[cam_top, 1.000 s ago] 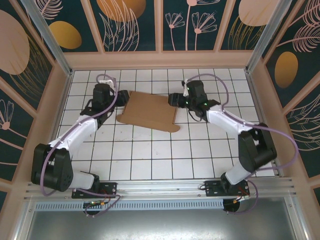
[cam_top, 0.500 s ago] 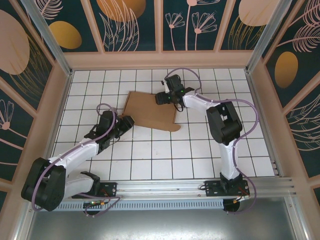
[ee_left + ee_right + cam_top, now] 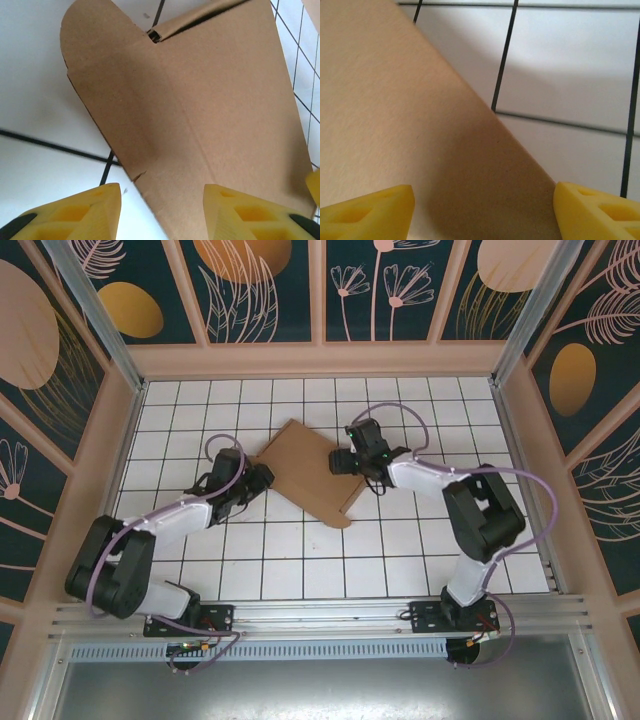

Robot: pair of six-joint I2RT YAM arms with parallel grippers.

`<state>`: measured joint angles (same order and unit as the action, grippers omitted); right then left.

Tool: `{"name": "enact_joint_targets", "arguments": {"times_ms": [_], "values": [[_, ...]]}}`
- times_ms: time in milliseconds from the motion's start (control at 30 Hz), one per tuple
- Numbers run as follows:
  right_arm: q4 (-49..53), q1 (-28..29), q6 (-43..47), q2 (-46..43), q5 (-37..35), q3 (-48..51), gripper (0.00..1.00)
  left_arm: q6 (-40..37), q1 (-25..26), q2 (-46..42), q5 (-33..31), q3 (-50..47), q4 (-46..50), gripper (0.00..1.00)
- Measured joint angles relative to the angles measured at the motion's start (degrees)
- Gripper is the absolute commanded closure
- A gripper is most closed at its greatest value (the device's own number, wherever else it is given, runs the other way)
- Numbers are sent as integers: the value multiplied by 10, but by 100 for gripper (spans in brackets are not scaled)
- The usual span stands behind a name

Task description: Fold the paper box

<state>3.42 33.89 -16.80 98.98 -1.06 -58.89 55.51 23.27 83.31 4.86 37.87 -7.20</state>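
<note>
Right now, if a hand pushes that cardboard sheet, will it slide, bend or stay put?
The box lies as a thin flat sheet on the smooth tiled table, so it would probably slide and spin easily. Creases in the left wrist view suggest it would hinge there when lifted.

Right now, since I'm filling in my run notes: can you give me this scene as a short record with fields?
object: paper box, a brown cardboard sheet, not yet formed into a box
placement: lying skewed on the tiled table
left gripper: open, at the sheet's left corner
right gripper: open, over the sheet's right edge
held: nothing clamped by either gripper
</note>
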Motion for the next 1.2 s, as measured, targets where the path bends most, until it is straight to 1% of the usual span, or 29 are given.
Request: {"name": "enact_joint_targets", "arguments": {"times_ms": [100,233,333,433,500,533,633,733,900,1033,1200], "values": [[-9,18,-22,-52,23,57,25,-16,0,48,4,49,3,54],[12,46,-43,-123,86,111,25,-56,-2,96,2,130,31,53],[38,44,-46,-156,92,114,26,-81,-4,87,-13,164,56,50],[43,16,-46,-168,97,107,26,-95,-5,58,-22,180,85,47],[43,-7,-46,-156,104,94,26,-94,-5,33,-21,177,95,44],[43,-16,-46,-145,106,85,26,-88,-5,19,-17,169,96,40],[40,-24,-45,-99,117,55,28,-58,-5,-18,3,127,93,35],[39,-23,-37,-46,127,24,33,-26,-3,-26,26,88,92,35],[39,-23,-28,24,132,-10,34,11,9,-16,38,71,100,36],[32,-23,-26,39,141,-24,35,21,11,-8,39,71,100,36],[27,-23,-20,53,147,-35,37,23,11,26,39,71,99,37]]}}
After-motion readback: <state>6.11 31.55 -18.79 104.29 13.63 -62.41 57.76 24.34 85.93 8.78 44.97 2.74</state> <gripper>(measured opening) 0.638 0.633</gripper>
